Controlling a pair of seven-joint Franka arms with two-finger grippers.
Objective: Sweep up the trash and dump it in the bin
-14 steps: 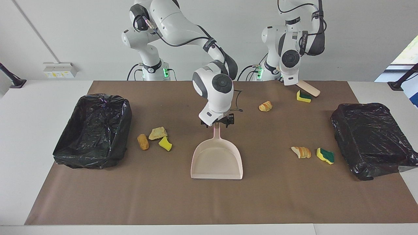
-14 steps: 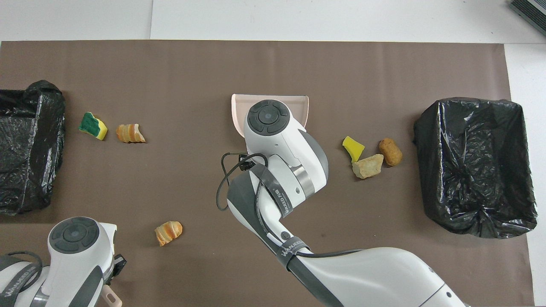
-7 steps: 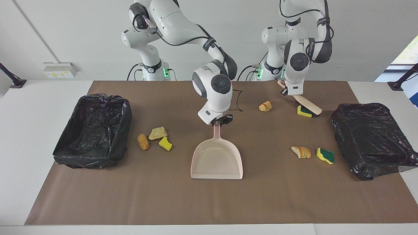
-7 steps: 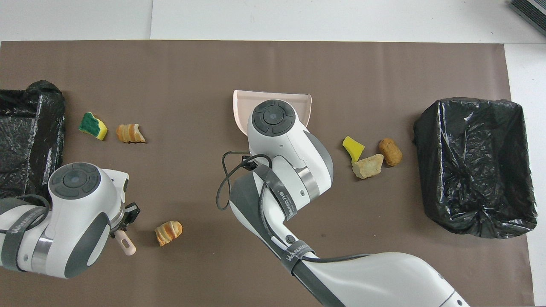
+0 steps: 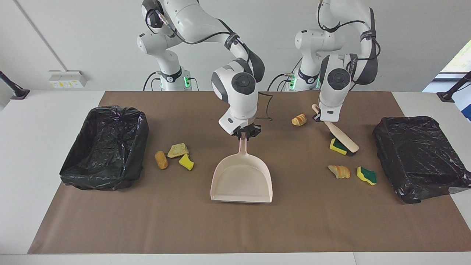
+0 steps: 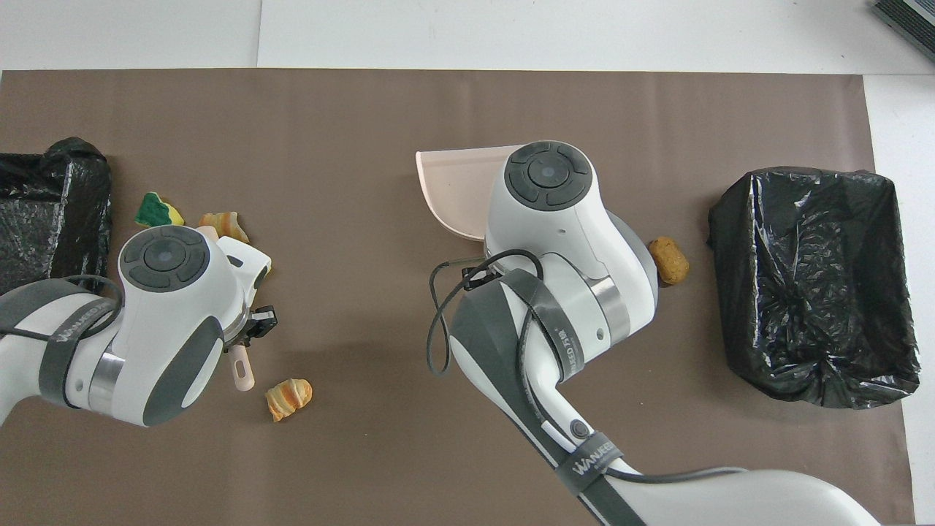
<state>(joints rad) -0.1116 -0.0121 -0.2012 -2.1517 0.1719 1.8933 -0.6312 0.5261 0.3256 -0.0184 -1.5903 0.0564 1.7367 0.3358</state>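
My two arms [image 5: 206, 22] are glossy white shells with dark grey joint bands and round grey caps. Black cables [image 6: 445, 314] loop along them under grey straps with white lettering. My bases [image 5: 173, 79] glow green. Each black tool [image 5: 247, 131] is small.

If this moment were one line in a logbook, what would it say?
right gripper: shut on pink dustpan handle | left gripper: shut on brush handle | brush head: against sponge chunk | bins: no scraps visible inside
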